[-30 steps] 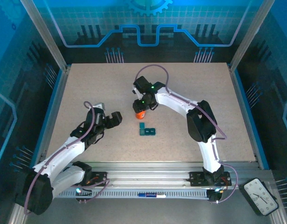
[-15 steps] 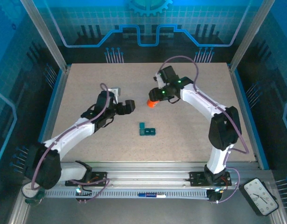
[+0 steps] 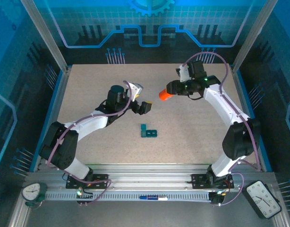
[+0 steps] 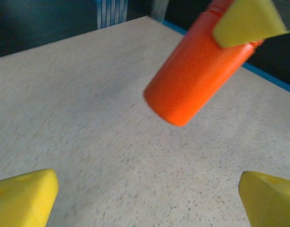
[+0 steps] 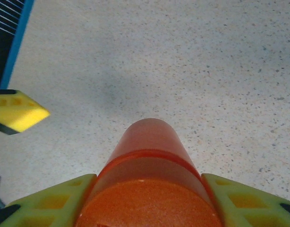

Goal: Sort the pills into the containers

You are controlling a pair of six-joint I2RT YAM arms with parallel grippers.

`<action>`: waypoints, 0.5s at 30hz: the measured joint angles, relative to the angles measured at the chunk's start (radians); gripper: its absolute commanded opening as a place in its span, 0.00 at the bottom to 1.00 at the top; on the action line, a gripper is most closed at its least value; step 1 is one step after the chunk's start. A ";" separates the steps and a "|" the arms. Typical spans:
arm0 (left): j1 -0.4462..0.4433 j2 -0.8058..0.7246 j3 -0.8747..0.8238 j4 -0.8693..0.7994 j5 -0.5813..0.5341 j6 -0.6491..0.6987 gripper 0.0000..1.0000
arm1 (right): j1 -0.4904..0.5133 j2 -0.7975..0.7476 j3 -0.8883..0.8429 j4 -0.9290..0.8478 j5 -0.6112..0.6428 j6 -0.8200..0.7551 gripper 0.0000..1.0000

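Observation:
My right gripper [image 3: 172,90] is shut on the orange bottle [image 3: 165,94], holding it tilted above the table, bottom end toward the left. In the right wrist view the orange bottle [image 5: 152,179] sits squeezed between both yellow fingers [image 5: 46,208]. The left wrist view shows the orange bottle [image 4: 194,75] hanging ahead of it. My left gripper [image 3: 146,107] is open with nothing between its fingers, just left of the bottle. The dark-teal containers [image 3: 148,132] lie on the table in front of both grippers. No pills are visible.
The speckled table [image 3: 88,94] is fenced by blue rails and aluminium posts. A clock [image 3: 265,197] lies at the front right corner and a round dial [image 3: 32,191] at the front left.
My right arm has carried the orange bottle up and to the right, away from the containers. My left arm has reached forward and right, toward the bottle.

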 measured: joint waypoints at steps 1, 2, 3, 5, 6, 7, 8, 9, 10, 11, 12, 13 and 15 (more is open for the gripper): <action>0.000 0.018 0.000 0.036 0.032 0.011 0.99 | -0.008 0.000 0.000 0.000 -0.026 0.000 0.47; 0.000 0.035 0.000 0.066 0.060 0.020 0.99 | -0.013 0.000 0.000 0.001 -0.050 -0.001 0.47; 0.000 0.050 0.000 0.087 0.081 0.026 0.99 | -0.017 0.000 0.001 0.000 -0.069 -0.002 0.47; 0.000 0.087 0.000 0.128 0.129 0.034 0.99 | -0.023 0.001 0.013 -0.015 -0.108 -0.012 0.47; 0.000 0.102 0.000 0.139 0.146 0.039 0.99 | -0.023 0.003 0.023 -0.021 -0.121 -0.017 0.47; 0.000 0.116 0.000 0.148 0.162 0.045 0.99 | -0.023 0.005 0.036 -0.028 -0.136 -0.024 0.47; 0.000 0.127 0.000 0.156 0.177 0.050 0.99 | -0.023 0.005 0.048 -0.033 -0.150 -0.031 0.47; 0.000 0.134 0.001 0.160 0.186 0.055 0.99 | -0.023 0.005 0.058 -0.035 -0.162 -0.039 0.47; 0.000 0.140 0.003 0.164 0.195 0.063 0.99 | -0.023 0.005 0.066 -0.040 -0.175 -0.044 0.47; 0.000 0.143 0.005 0.165 0.202 0.072 0.99 | -0.023 0.005 0.069 -0.040 -0.185 -0.049 0.47; 0.000 0.146 0.008 0.169 0.207 0.077 0.99 | -0.023 0.005 0.071 -0.042 -0.193 -0.053 0.47; 0.000 0.149 0.012 0.174 0.210 0.081 0.98 | -0.023 0.006 0.071 -0.046 -0.202 -0.057 0.47; 0.000 0.152 0.014 0.190 0.210 0.090 0.98 | -0.023 0.010 0.071 -0.052 -0.213 -0.059 0.47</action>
